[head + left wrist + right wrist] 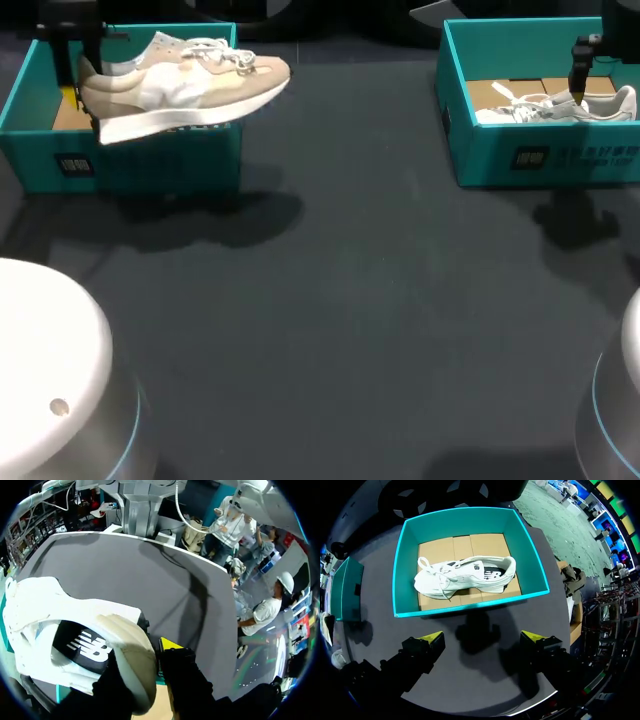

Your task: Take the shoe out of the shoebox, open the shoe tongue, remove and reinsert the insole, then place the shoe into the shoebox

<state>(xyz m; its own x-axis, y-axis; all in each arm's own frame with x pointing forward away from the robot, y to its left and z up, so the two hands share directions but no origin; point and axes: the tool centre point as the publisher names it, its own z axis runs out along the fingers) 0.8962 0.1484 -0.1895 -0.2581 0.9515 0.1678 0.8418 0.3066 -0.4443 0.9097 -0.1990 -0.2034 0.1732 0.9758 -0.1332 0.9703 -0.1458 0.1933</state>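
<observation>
At ten o'clock on the desk (380,300) stands the left shoebox (60,165). The beige shoe (190,85) hangs in the air over its near wall, clear of the box, level, with its toe pointing to three o'clock. The left pincer (82,95) is pinching the heel. In the left wrist view the padded heel collar sits between its fingers, with one yellow tip showing against the outside. I judge the first step, lifting the shoe out, to be all but done. The next move calls for carrying the shoe toward six o'clock and setting it sole-down on the bare desk, where the tongue can be reached.

At two o'clock, the right shoebox (540,160) holds a white shoe (555,108) lying on its cardboard floor. The right pincer (482,641) hovers high above that box's near wall. Its fingers are spread wide and hold nothing. It will likely be needed to steady the beige shoe or pull its tongue.
</observation>
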